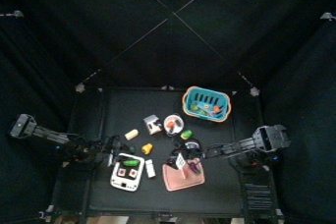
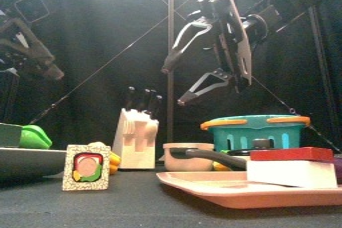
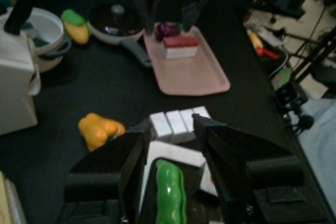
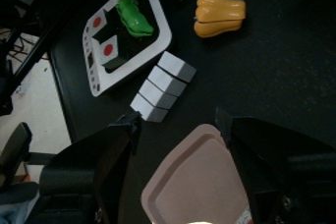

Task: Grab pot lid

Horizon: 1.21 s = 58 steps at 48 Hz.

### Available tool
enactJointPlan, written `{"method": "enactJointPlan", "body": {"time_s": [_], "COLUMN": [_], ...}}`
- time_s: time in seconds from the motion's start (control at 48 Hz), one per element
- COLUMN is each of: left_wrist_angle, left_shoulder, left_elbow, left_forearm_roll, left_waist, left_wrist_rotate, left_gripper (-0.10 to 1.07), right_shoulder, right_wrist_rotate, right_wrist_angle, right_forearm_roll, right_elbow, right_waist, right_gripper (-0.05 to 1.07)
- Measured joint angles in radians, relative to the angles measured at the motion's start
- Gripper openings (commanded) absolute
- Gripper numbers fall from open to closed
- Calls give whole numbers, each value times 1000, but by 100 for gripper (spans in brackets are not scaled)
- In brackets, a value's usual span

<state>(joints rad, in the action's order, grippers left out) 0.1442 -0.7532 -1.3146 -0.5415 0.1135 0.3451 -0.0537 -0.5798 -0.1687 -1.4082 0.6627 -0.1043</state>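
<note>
While both arms hang above the table, the left gripper (image 3: pixel 168 135) is seen with its jaws spread wide and nothing held between them. The right gripper (image 4: pixel 178 125) is likewise opened wide and empty. The pot lid (image 3: pixel 117 17) is seated on the grey pot (image 3: pixel 121 35), which is placed at about 3 o'clock from the table's middle in the top view. From that middle, the teal basket (image 1: pixel 206 102) is found at 1 o'clock and the pink tray (image 1: pixel 186 175) at 5 o'clock.
</note>
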Motion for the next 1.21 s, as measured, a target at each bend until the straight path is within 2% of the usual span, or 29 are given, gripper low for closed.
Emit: {"method": "enactJointPlan", "body": {"time_s": [0.229,0.417,0.646,0.833,1.0,1.208], "left_wrist_angle": [-2,8,29,37,37,37], "left_shoulder": [0,-2,0,0,0,0], "left_elbow": [-2,-8,-9,-11,-11,-11], "left_forearm_roll": [15,11,9,8,8,8], "left_waist": [-12,-12,-12,-12,-12,-12], "left_wrist_rotate": [0,0,0,0,0,0], "left_gripper": [79,79,79,79,79,79], "right_shoulder": [-12,-43,-199,-282,-275,-195], "right_wrist_rotate": [-2,-3,0,0,0,6], "right_wrist_angle": [-8,23,41,55,156,287], "right_forearm_roll": [3,3,15,-3,-29,-40], "right_elbow": [12,77,204,213,196,173], "right_waist": [69,84,112,183,233,253], "right_gripper": [93,93,93,93,93,93]}}
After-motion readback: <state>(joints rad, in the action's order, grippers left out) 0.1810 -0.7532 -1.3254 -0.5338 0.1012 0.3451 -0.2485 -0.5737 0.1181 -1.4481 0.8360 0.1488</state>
